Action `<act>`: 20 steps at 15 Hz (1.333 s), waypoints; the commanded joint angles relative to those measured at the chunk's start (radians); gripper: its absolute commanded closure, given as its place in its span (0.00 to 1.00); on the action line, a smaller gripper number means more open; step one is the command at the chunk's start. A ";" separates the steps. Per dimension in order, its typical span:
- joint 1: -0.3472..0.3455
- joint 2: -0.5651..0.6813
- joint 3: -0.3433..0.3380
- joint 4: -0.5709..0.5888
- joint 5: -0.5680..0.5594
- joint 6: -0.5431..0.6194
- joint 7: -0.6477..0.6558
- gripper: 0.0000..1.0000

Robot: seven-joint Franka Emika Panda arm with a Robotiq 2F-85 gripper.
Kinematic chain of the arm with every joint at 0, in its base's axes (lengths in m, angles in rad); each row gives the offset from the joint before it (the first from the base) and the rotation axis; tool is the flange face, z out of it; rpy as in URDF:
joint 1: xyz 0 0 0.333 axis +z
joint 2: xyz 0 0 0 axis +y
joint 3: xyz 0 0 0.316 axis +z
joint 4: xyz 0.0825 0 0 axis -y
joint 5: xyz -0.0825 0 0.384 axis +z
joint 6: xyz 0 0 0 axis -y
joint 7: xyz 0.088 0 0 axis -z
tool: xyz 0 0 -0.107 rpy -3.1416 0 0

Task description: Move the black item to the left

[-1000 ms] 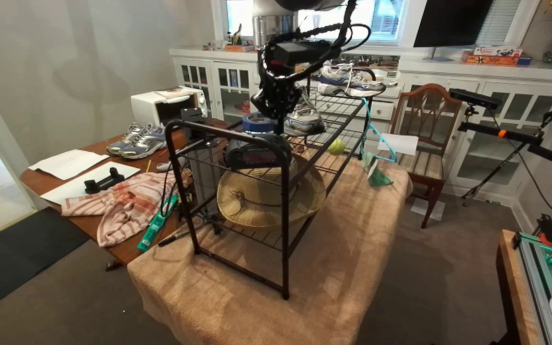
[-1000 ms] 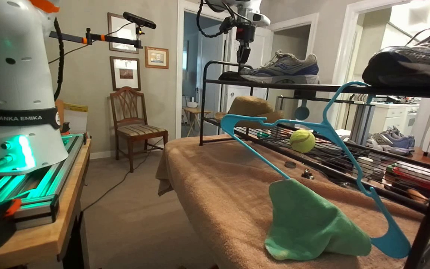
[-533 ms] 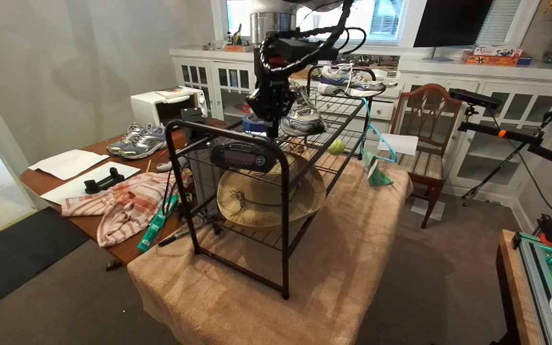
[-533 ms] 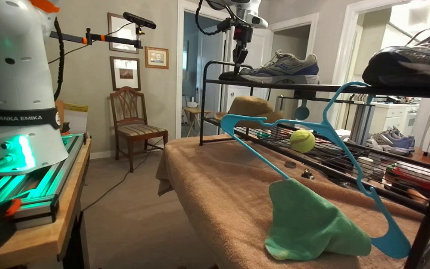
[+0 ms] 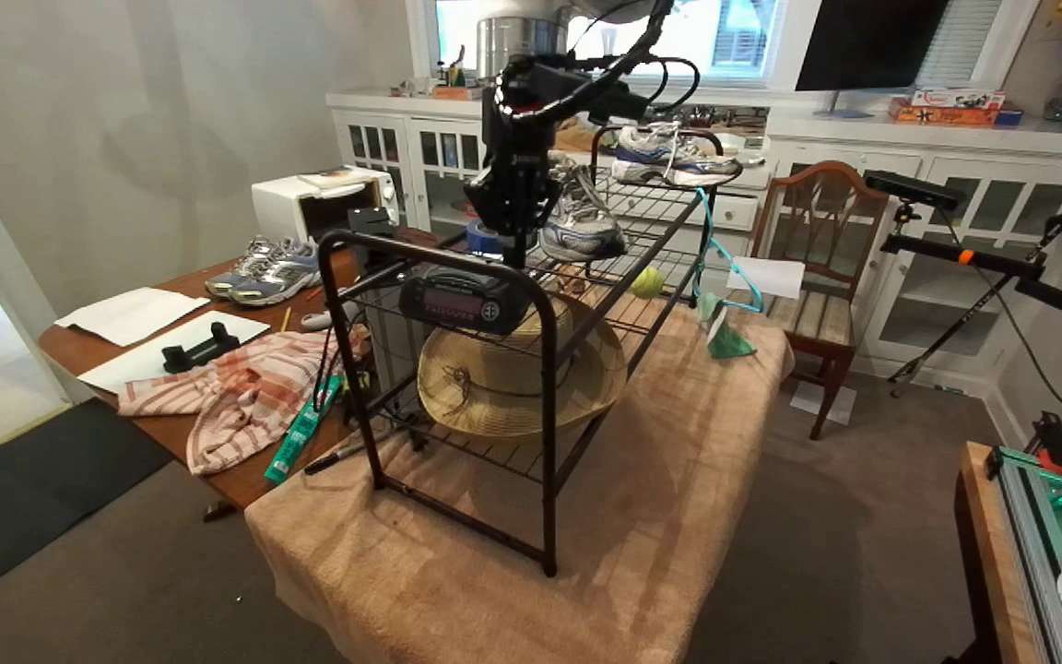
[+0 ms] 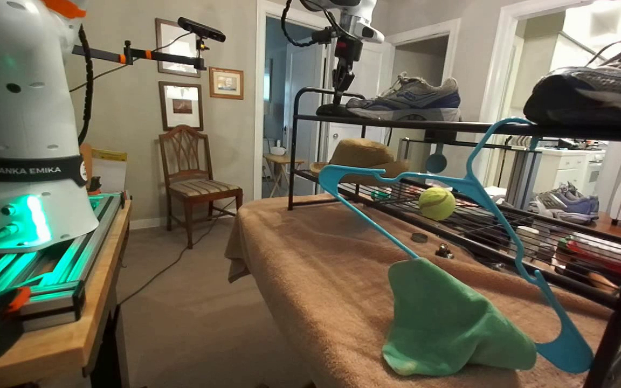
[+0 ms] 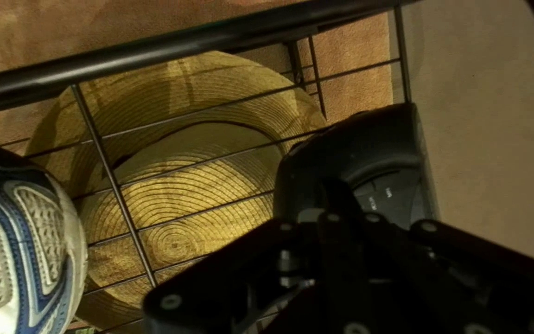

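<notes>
1. In an exterior view, the black clock radio (image 5: 465, 301) sits atop the rack (image 5: 548, 433), near end, long axis roughly left-right.
2. The gripper (image 5: 515, 254) is closed, apparently holding nothing.
3. The clock radio lies mostly left and near of the gripper's tips, which should suit a leftward push; contact is unclear.

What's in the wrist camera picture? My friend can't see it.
A shut black gripper is right by a black item on a wire rack. A straw hat shows through from below, and part of a shoe is at the left edge.
</notes>
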 commanded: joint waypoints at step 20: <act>0.055 -0.371 0.037 0.006 -0.348 -0.356 0.051 0.00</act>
